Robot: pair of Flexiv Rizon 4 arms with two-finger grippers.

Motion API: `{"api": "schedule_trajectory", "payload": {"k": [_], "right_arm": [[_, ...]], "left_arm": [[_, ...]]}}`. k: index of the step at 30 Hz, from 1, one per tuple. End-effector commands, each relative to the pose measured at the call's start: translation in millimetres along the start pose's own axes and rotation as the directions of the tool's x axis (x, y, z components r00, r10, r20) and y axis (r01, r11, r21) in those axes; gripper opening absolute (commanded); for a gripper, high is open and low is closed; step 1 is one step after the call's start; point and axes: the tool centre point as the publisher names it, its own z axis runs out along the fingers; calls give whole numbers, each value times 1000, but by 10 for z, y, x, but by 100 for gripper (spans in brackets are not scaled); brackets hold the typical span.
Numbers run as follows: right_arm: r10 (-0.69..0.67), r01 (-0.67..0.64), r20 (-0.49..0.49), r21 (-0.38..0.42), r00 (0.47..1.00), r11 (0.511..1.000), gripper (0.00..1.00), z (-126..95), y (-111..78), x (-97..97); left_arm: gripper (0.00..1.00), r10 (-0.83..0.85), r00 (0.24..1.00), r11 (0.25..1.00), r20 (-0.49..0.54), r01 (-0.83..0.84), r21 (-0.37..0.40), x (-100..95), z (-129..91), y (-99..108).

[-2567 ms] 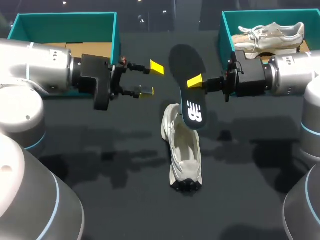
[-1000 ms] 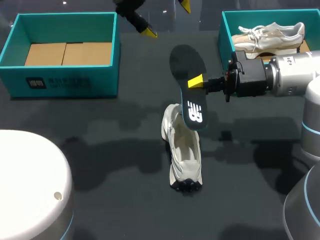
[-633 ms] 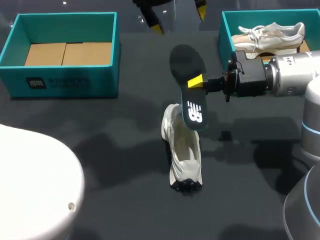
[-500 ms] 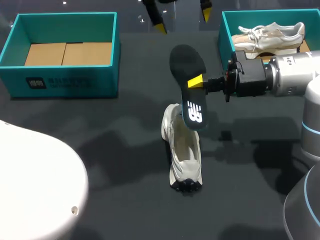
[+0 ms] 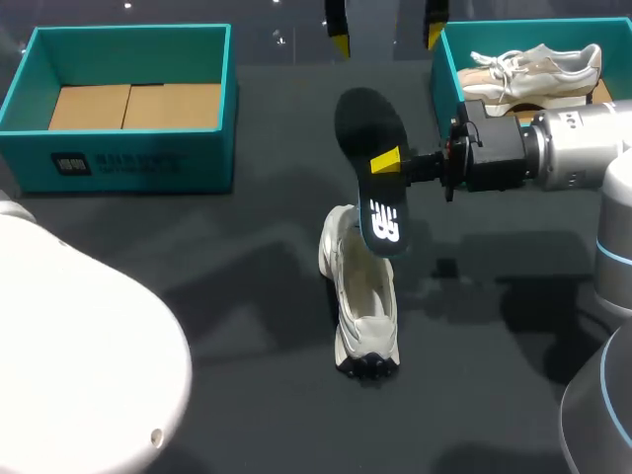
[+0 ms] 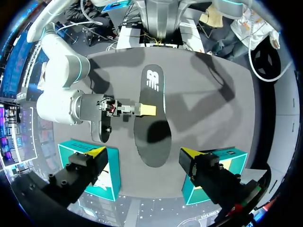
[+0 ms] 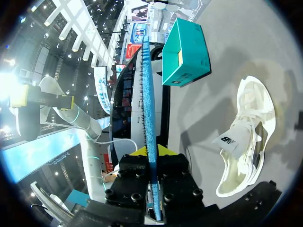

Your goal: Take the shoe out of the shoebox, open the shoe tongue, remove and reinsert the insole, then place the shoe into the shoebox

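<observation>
Right end effector (image 5: 381,163) around one insole (image 5: 366,138); two shoes (image 5: 363,306) (image 5: 543,64), two shoeboxes (image 5: 128,163) (image 5: 440,59)

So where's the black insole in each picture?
Head view: the insole sits mid-picture, above the white shoe.
Left wrist view: flat-on, ahead of the open left pincer.
Right wrist view: edge-on, a thin blue strip clamped in the right pincer.
Shared landmark: that right pincer, visible in all three.

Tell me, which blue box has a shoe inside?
The right box: a pale shoe lies in it. The left box shows only its bare cardboard floor.
</observation>
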Motion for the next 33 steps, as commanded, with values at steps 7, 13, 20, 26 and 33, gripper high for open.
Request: {"api": "schedule_trajectory", "payload": {"k": [7, 13, 20, 26, 33], "right_arm": [[1, -1, 4, -1, 1000, 1000, 0, 6, -10, 4], [1, -1, 4, -1, 1000, 1000, 0, 6, -10, 4], [1, -1, 4, -1, 1000, 1000, 0, 6, -10, 4], [1, -1, 4, -1, 1000, 1000, 0, 6, -10, 4], [1, -1, 4, -1, 1000, 1000, 0, 6, -10, 4]], "left_arm": [[100, -12, 998, 1000, -60, 12, 0, -25, -18, 9], [100, -28, 997, 1000, 71, 29, -10, 158, -86, -14], [100, -23, 948, 999, 317, 30, -17, 465, -114, -73], [100, -24, 876, 999, 482, 43, -28, 661, -156, -137], [100, -34, 798, 997, 602, 67, -33, 848, -94, -185]]}}
